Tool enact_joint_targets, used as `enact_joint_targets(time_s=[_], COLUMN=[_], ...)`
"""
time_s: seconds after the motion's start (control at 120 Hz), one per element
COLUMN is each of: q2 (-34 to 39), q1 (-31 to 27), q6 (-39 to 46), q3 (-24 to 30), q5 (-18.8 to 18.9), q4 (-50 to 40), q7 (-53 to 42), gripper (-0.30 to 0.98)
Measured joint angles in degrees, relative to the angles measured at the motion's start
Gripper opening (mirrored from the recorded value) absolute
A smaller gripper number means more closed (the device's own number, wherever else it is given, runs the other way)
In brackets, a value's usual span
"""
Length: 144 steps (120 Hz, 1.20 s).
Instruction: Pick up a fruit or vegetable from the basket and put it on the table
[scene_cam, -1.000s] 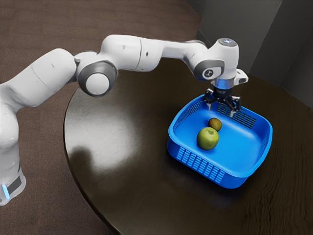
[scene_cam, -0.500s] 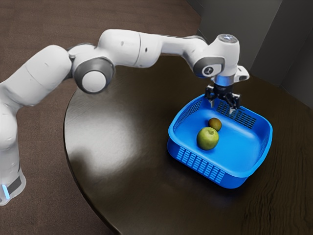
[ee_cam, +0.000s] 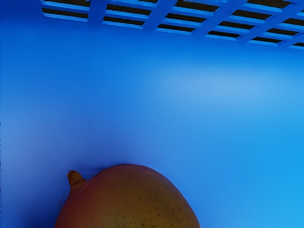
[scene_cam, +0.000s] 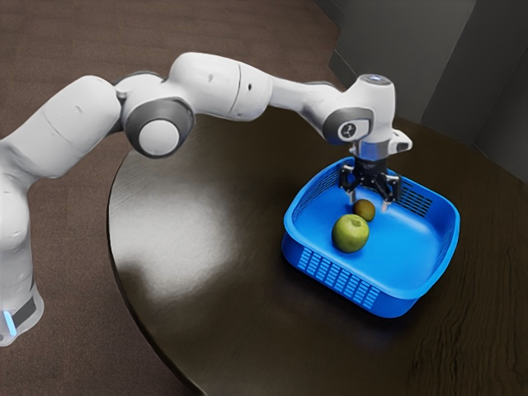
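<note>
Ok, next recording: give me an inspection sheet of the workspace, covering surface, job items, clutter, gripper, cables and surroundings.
Surface: dark, glossy table with a curved edge.
Job items: blue basket on the table; inside, a green apple and a smaller brownish fruit with a stem stub, both at rest on its bottom.
Clutter: nothing seen.
Gripper: black gripper open, pointing down over the brownish fruit.
Cables: nothing seen.
Surroundings: brown floor, grey wall.

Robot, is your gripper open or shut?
Open. The two fingers of my gripper stand apart, and the blue basket shows between one finger and the small brown fruit.
</note>
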<state>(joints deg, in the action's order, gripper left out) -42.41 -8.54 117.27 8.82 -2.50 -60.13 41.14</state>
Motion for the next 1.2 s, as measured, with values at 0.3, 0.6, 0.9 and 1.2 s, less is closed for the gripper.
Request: enact_joint_targets(time_s=[0.3, 0.6, 0.9, 1.2], q2=[-1.24, -2.51, -1.85, 1.09], q1=[-0.24, -0.21, -0.38, 0.09], q6=[0.73, 1.86, 2.13, 2.00], q3=[0.13, 0.21, 0.06, -1.09], q5=[-0.68, -1.15, -0.57, 0.13], q4=[0.07, 0.26, 0.65, 0.69], q7=[0.00, -0.19, -0.18, 0.78], gripper=[0.59, 0.92, 0.36, 0.29])
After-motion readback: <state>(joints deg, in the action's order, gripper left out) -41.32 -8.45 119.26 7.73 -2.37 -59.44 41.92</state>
